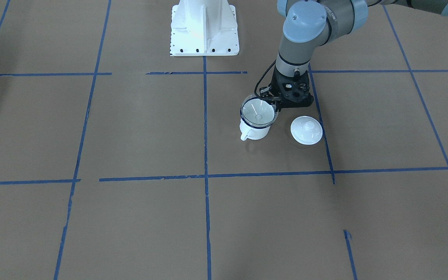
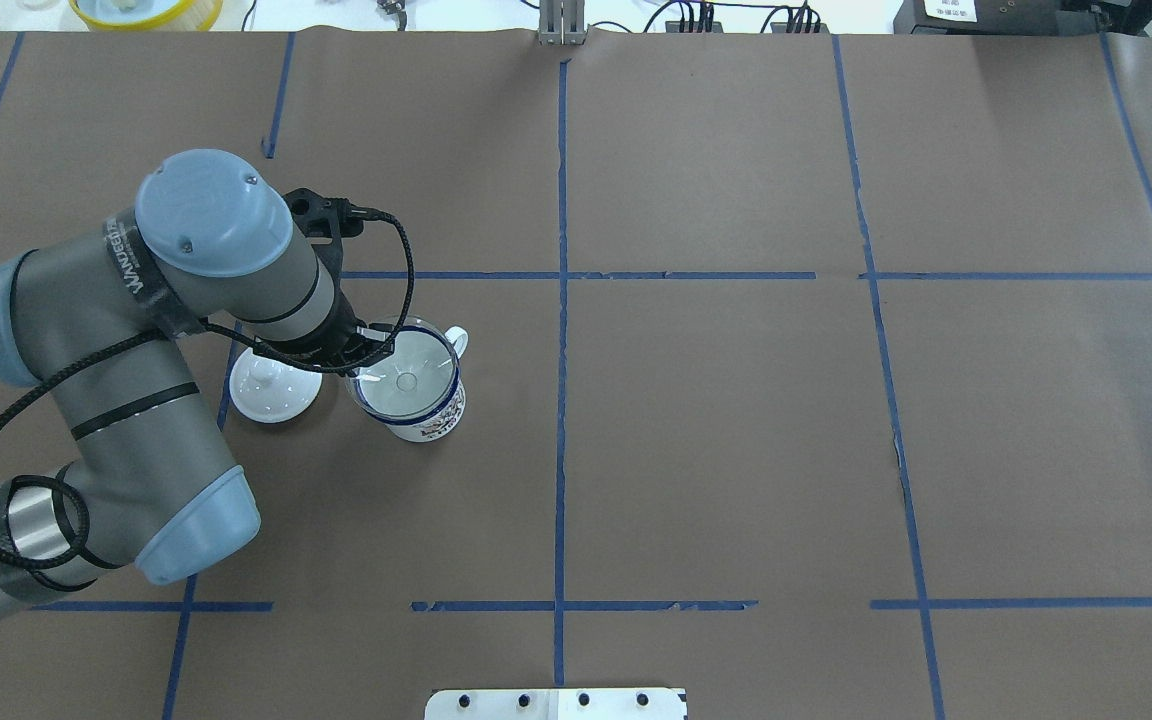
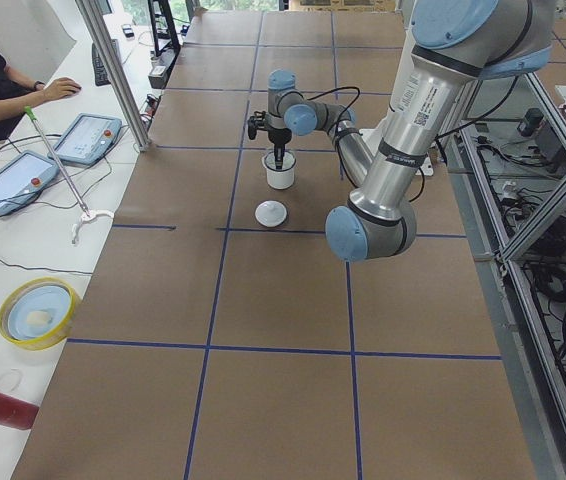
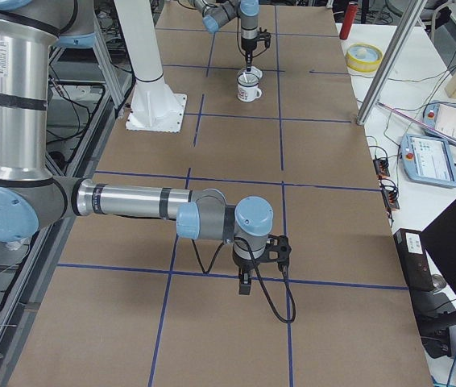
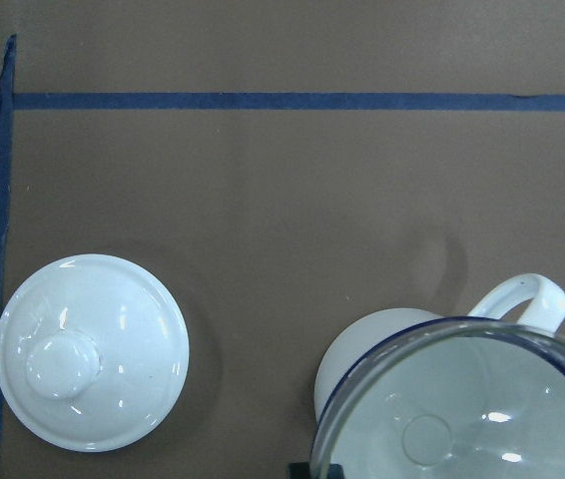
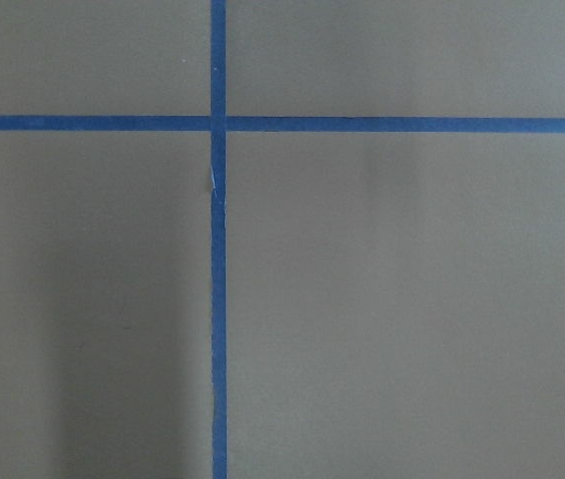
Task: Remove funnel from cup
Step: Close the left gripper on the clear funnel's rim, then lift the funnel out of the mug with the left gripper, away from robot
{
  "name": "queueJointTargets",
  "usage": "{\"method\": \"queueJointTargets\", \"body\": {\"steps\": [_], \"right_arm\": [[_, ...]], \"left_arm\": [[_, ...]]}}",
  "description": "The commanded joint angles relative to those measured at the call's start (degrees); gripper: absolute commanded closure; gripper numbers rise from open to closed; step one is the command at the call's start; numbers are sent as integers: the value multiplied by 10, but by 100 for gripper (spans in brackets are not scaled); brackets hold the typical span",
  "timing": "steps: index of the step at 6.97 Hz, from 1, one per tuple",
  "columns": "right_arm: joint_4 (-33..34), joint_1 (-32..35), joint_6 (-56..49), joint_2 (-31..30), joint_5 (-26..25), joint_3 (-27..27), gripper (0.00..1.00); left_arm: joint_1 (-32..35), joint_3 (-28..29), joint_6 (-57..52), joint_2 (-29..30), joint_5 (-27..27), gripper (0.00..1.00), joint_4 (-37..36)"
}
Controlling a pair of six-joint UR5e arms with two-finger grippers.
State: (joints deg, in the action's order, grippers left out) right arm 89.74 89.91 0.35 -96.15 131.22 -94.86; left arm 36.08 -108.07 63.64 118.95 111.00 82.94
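Funnel [image 2: 406,378] sits in cup [image 2: 428,420], not removed yet. Left gripper [image 2: 374,345] at funnel rim, 10 o'clock; pinching it. Lid [image 2: 274,385] at cup's 9 o'clock. Lift-out remains.

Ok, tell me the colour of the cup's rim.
Dark blue, on a white cup; clearest in the left wrist view.

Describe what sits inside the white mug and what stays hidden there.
A clear funnel sits in the cup, its wide bowl filling the dark blue rim and its spout pointing down. The cup's bottom under the funnel cannot be made out.
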Motion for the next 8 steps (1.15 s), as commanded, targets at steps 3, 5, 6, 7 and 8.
{"method": "queueJointTargets", "body": {"steps": [3,5,6,7,8], "right_arm": [[0,0,0,0,0,0,0],[0,0,0,0,0,0,0],[0,0,0,0,0,0,0],[0,0,0,0,0,-1,0],[0,0,0,0,0,-1,0]], "left_arm": [[2,-6,-20,-3,4,100,0],[9,-20,-62,-7,7,100,-1],[23,-21,-81,-7,11,100,0],[46,-26,-106,-7,50,100,0],[89,-41,-133,-8,79,100,-2]]}}
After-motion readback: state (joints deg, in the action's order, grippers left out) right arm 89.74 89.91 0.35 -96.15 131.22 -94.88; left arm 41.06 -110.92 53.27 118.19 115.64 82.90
